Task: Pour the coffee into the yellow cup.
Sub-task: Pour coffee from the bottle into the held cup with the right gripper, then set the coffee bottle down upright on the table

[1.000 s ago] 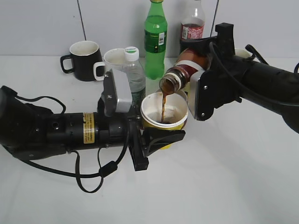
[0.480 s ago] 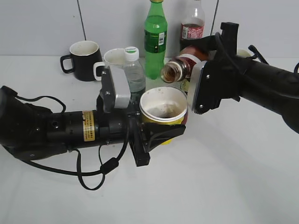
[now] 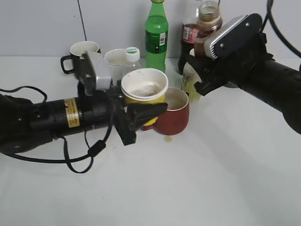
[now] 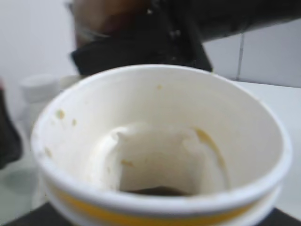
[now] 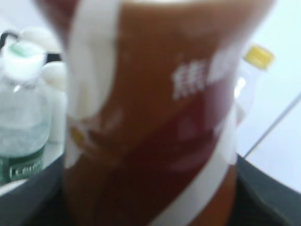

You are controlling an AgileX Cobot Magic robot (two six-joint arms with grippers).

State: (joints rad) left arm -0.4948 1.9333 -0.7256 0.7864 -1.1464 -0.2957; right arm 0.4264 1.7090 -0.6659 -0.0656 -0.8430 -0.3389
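- Left pincer pinching yellow cup, raised above desk, just beside red mug.
- Right pincer clamped on coffee bottle, upright (neck capless).
- Inside cup: stained, dark liquid at bottom.

I see a white table running back to a grey panelled wall; near its middle stands a red mug, and just in front of that mug lies a small brownish spill. Along the back edge I make out a black mug with a white inside, a white mug, a clear water bottle with a white cap, a green soda bottle and a cola bottle with a red label; a black cable loops onto the tabletop at the left.
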